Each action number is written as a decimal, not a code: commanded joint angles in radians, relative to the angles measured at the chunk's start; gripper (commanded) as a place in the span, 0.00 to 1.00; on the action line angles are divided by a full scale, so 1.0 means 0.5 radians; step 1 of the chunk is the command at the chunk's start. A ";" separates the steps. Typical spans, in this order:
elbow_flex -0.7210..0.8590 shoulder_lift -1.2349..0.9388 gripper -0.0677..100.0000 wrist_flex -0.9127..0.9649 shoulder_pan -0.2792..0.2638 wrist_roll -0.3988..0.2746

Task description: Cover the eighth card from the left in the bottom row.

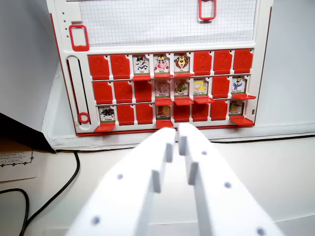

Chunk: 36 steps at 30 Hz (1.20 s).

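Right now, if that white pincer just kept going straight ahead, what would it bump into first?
Probably the red-and-white game board, near the open card in its bottom row, just above the pincer tips. Depth is hard to judge here.

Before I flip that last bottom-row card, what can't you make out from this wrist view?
- Bottom-row eighth card: picture and caption too small to read.
- Game board: top cut off by the frame edge.
- Fourth bottom-row card: picture too faint to make out.
- Paper at the wrist view's left: print blurred.
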<state>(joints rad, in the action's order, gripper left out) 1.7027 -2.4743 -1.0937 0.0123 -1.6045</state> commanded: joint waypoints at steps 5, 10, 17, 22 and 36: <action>0.227 -0.144 0.00 0.083 0.043 -0.018; 0.436 -0.187 0.00 0.212 0.101 -0.055; 0.770 -0.169 0.00 0.604 0.273 -0.153; 0.988 -0.114 0.00 0.847 0.405 -0.178; 1.675 0.172 0.00 1.890 0.669 -0.245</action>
<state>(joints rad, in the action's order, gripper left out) 2.5387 -2.4298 -0.3007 0.3145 -1.7211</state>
